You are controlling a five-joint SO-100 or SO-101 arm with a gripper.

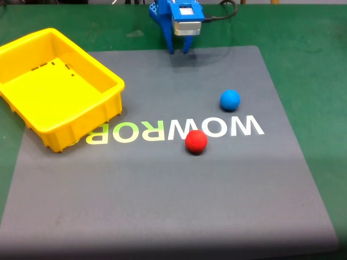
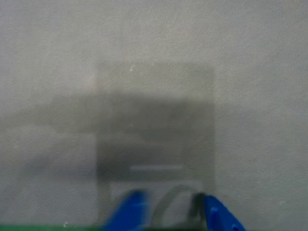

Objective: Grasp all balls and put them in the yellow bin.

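The red ball [image 1: 196,142] lies on the grey mat near its middle, just below the printed letters. Up and to the right of it rests the blue ball [image 1: 230,100]. The yellow bin [image 1: 32,122] stands at the left, over the mat's left edge, with nothing inside. My blue gripper [image 1: 179,51] hangs at the mat's far edge, well away from both balls and the bin, fingers pointing down and slightly apart with nothing between them. In the wrist view the gripper [image 2: 168,207] shows two blurred blue fingertips [image 2: 131,209] over bare mat.
The grey mat [image 1: 162,200] with pale lettering lies on a green table [image 1: 314,49]. A black cable [image 1: 222,16] runs behind the arm at the top.
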